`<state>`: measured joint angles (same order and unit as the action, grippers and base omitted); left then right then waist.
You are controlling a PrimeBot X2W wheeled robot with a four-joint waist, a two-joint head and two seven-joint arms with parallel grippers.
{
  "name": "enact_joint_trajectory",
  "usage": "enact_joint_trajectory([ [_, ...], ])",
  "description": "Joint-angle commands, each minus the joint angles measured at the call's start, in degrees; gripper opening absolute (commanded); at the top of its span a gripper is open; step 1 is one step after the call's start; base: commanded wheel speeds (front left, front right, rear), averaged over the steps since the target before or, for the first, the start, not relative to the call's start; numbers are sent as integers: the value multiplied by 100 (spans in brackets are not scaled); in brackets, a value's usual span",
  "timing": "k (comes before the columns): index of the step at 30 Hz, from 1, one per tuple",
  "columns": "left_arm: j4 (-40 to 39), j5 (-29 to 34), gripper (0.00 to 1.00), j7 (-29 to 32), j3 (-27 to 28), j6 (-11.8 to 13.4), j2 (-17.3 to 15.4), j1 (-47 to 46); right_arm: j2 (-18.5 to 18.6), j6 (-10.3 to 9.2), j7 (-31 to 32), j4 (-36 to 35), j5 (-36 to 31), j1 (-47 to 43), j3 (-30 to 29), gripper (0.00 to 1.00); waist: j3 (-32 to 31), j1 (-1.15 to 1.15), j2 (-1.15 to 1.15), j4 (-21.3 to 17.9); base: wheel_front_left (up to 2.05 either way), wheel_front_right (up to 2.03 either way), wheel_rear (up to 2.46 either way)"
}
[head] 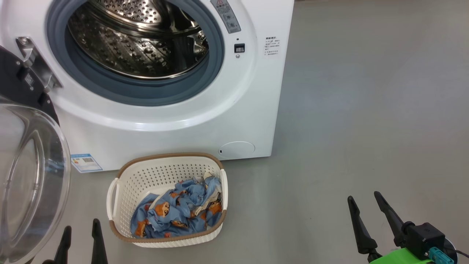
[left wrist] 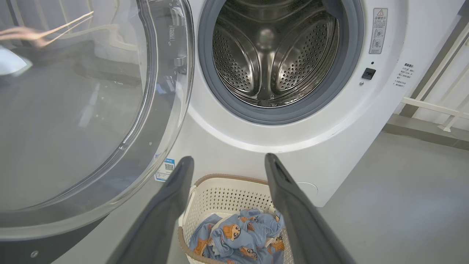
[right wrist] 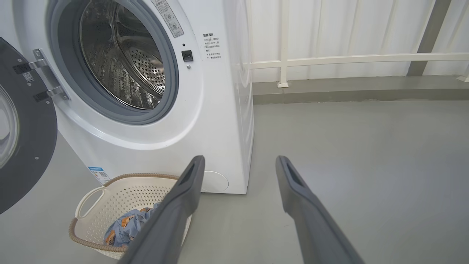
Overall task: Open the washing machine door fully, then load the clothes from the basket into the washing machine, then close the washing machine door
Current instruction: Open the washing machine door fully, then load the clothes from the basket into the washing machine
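head view
- washing machine (head: 176, 124): white front-loader, upper left of the view, standing on the grey floor (head: 366, 110). the steel perforated drum (head: 139, 40) is exposed inside the grey gasket (head: 146, 93), with nothing seen in it.
- door (head: 29, 172): swung wide open at the far left, hanging from a metal hinge (head: 34, 62), clear glass bowl facing the camera.
- blue label sticker (head: 86, 162) and round cap (head: 236, 149): low on the machine's front.
- basket (head: 165, 176): cream, perforated, brown rim, on the floor just before the machine, below the drum opening.
- clothes (head: 179, 212): blue bear-print fabric with bits of white, bunched in the basket's bottom.
- left gripper (head: 81, 225): lower left, fingers apart, holding nothing, just left of the basket.
- right gripper (head: 364, 196): lower right, fingers apart, holding nothing, well apart from the basket.

left wrist view
- two dark fingers spread wide, nothing between them. basket and clothes lie below and beyond the tips. the open door is at the left, the drum straight ahead.

right wrist view
- two dark fingers spread wide over bare floor. the basket is at the lower left, partly behind one finger. a white railing (right wrist: 351, 58) runs along the back wall.
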<state>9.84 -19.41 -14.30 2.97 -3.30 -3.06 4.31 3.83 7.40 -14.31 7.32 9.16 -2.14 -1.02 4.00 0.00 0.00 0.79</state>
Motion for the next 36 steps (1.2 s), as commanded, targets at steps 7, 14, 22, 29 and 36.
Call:
enact_joint_trajectory([
  [7, 8, 138, 100, -69, 312, -38, 2, -3, 79, 9, -69, -142, -74, 120, 109, 100, -140, 0, 0, 25, 0, 0, 0],
  [14, 46, 224, 100, -70, 330, -20, 14, 8, 74, 9, -69, -145, -70, 88, 112, 100, -167, 0, 0, 78, 0, 0, 0],
  [22, 72, 222, 100, -70, 333, 5, 17, -17, 73, 9, -69, -133, -65, 95, 98, 100, -176, 0, 0, 131, 0, 0, 0],
  [29, 91, 211, 100, -70, 336, 56, 17, 5, 72, 9, -69, -121, -55, 70, 103, 100, -235, 0, 0, 175, 0, 0, 0],
  [36, 95, 212, 100, -70, 328, 73, 18, 28, 67, 9, -69, -126, -45, 64, 117, 100, -261, 0, 0, 197, 0, 0, 0],
])
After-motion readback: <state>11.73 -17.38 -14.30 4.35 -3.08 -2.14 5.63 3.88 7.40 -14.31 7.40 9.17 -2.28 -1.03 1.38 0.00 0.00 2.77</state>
